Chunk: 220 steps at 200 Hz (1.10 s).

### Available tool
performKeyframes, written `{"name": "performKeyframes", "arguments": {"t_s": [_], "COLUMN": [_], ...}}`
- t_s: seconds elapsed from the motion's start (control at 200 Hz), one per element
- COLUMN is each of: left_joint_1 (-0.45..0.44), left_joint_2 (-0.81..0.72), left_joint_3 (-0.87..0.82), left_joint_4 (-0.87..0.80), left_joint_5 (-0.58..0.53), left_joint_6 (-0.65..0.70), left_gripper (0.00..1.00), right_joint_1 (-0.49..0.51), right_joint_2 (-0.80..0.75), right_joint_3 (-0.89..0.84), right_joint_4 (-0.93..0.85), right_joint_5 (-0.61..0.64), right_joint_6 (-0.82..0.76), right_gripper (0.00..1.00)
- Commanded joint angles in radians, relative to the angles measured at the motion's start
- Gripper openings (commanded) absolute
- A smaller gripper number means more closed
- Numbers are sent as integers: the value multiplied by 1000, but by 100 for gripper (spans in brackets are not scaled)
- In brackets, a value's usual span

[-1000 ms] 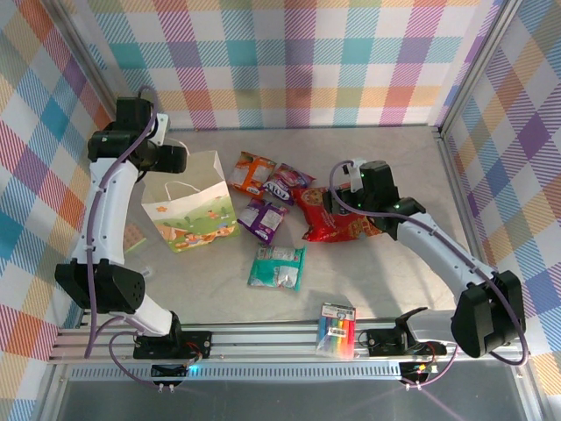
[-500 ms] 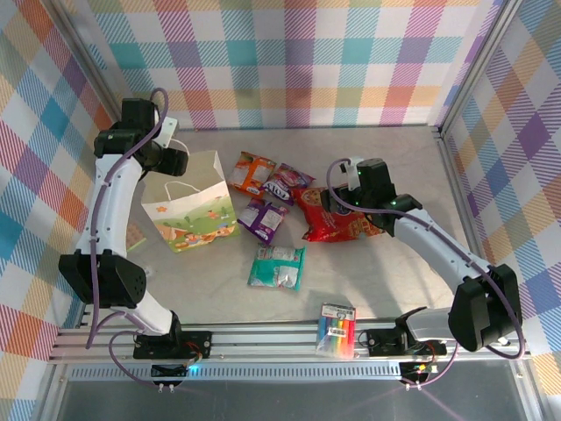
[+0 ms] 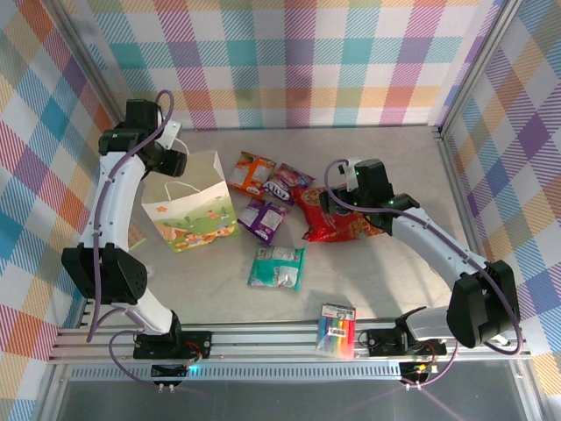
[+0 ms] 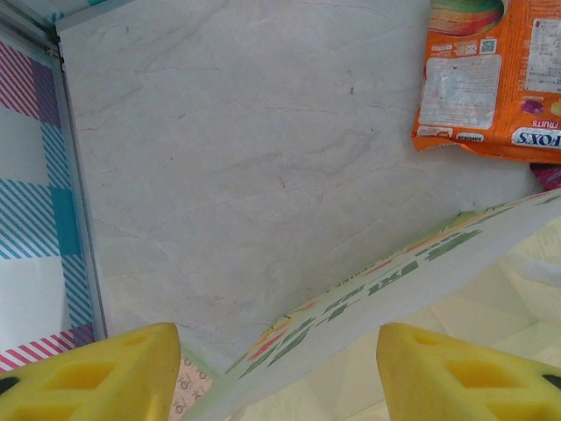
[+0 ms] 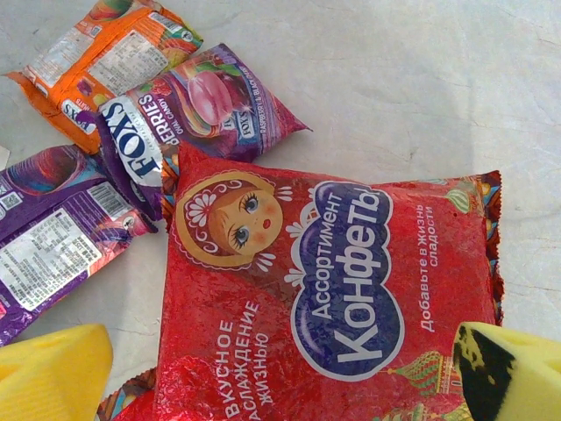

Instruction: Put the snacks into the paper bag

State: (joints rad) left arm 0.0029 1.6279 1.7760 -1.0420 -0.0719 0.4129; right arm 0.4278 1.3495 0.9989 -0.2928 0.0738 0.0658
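Jaws wide on both arms: left gripper straddling the paper bag rim, right gripper over the red packet (pink-purple packet touching its corner, orange packet beyond).

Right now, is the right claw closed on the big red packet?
No, the right claw is open: its yellow fingers stand wide apart over the red packet.

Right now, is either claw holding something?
No. Both claws are open: the left claw straddles the paper bag's rim, the right claw is over the red packet.
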Motion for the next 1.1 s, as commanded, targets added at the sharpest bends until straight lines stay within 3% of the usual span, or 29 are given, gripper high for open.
{"name": "performKeyframes", "arguments": {"t_s": [0.0,0.095,0.2,0.625,1.095], "left_joint_1": [12,12,12,12,12], "left_joint_2": [-14,-19,-16,-34,15], "left_joint_3": [-19,-18,-13,42,203], "left_joint_4": [14,14,5,-67,-283], "left_joint_5": [3,7,15,28,24], "left_joint_6": [10,3,-5,-65,-250], "left_gripper": [52,45,29,0,0], "right_joint_1": [9,9,10,11,11], "right_joint_2": [8,7,5,-15,-24], "right_joint_3": [24,25,26,12,-3], "right_joint_4": [4,2,-4,-9,-1], "right_joint_5": [-8,-10,-12,-10,-27], "right_joint_6": [-15,-17,-20,-27,-29], "right_gripper": [100,100,100,100,100]}}
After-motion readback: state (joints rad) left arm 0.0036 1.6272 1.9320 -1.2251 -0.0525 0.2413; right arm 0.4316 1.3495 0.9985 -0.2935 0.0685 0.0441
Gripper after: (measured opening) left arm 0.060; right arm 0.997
